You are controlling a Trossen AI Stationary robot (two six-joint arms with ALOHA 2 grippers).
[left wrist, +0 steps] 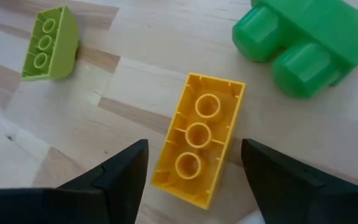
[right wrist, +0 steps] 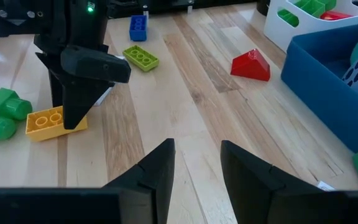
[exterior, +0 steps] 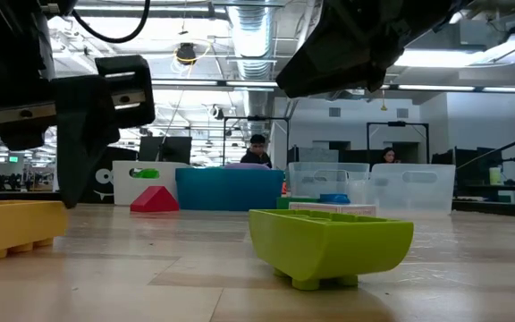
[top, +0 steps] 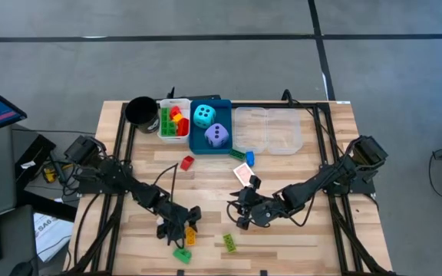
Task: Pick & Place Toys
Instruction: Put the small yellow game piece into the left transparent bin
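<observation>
Down in the lower left of the overhead frame, the left gripper (top: 184, 228) hung over the yellow brick (left wrist: 197, 138), which lay hollow side up on the wooden table (top: 305, 230). Its two fingers (left wrist: 114, 177) were spread, one on each long side of the brick, not touching it. A dark green brick (left wrist: 300, 43) lay just beside the yellow one, and a lime brick (left wrist: 48, 42) sat apart toward the upper left of the wrist picture. Near the lower middle of the overhead frame, the right gripper (top: 240, 217) hovered over bare wood with its fingers (right wrist: 154, 171) parted and holding nothing. A red brick (top: 187, 162) lay in front of the blue tray (top: 198, 142), which held two foam dice (top: 210, 126).
</observation>
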